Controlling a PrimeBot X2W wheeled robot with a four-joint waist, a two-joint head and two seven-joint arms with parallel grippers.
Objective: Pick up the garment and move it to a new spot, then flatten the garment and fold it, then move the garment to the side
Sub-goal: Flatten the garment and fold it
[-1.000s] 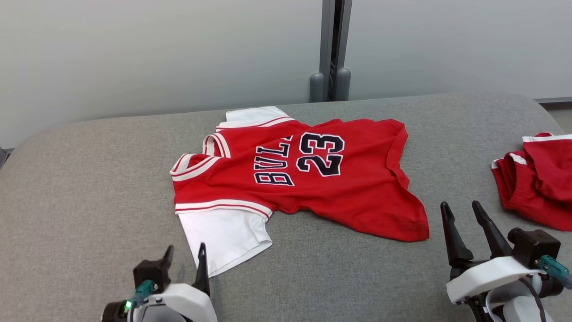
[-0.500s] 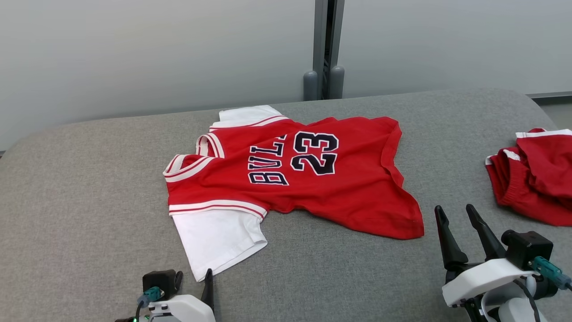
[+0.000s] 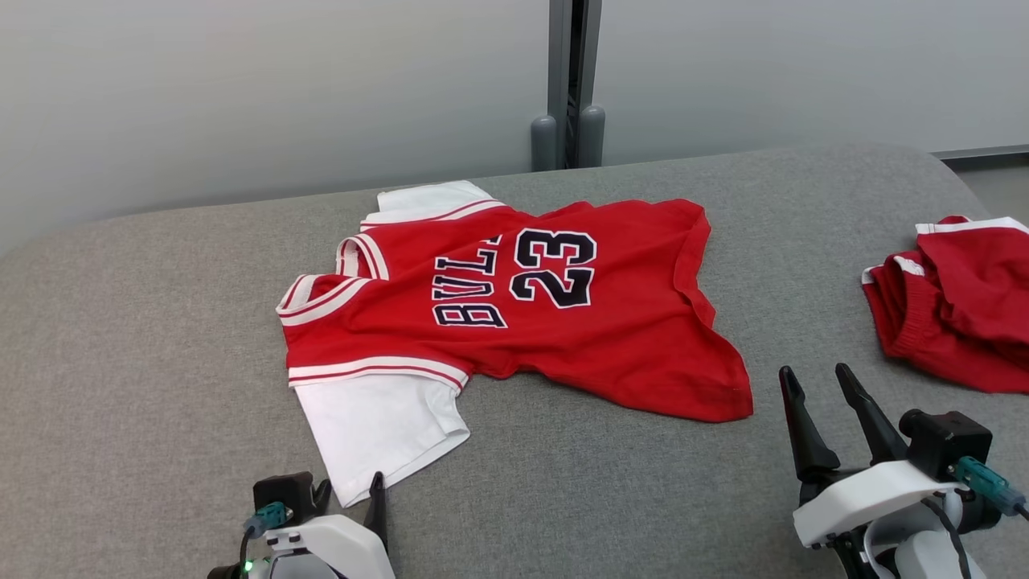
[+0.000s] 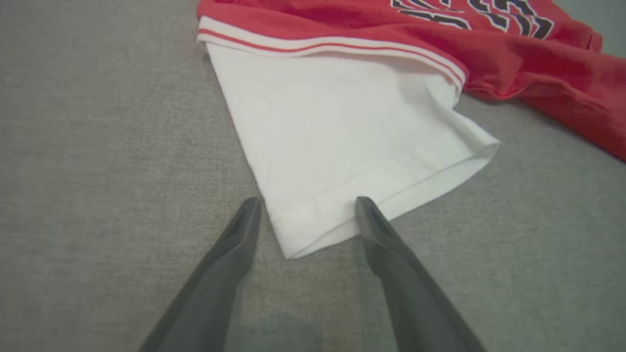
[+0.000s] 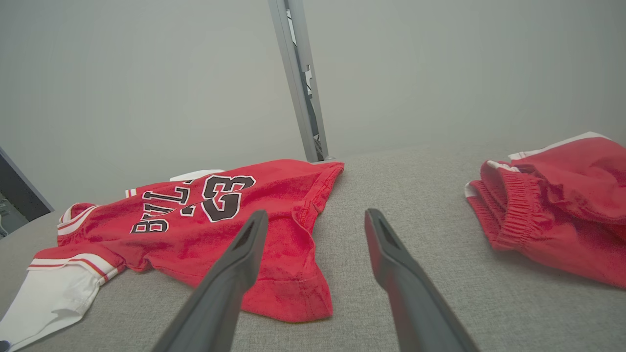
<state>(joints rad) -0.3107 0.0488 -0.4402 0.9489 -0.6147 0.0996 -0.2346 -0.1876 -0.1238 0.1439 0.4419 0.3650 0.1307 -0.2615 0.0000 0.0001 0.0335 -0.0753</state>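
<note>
Left gripper [image 4: 308,201]: jaws wide apart, nothing held. In the left wrist view the tips are set either side of the corner of the white sleeve [image 4: 352,142], at lower centre of frame.

Right gripper [image 3: 814,371]: jaws also apart and empty, at lower right of the head view, near the jersey's red hem corner but clear of it.

Garment: red jersey [image 3: 563,338], spread in mid-frame on the grey padded surface [image 3: 161,322], rumpled along its right edge.

Step judged to be the pick-up. The sleeve corner should be taken deep between the tips, both layers caught, before anything is lifted. A second hold at the hem corner would be needed, or the cloth would likely hang bunched.

Hard to make out:
- Whether the left tips touch cloth or padding cannot be told.
- The left gripper body is cut off at the bottom edge.
- The far sleeve is mostly hidden behind the jersey.
- The lettering is partly lost in a fold.
- The red shorts [image 3: 957,322] are cropped at the right edge.
</note>
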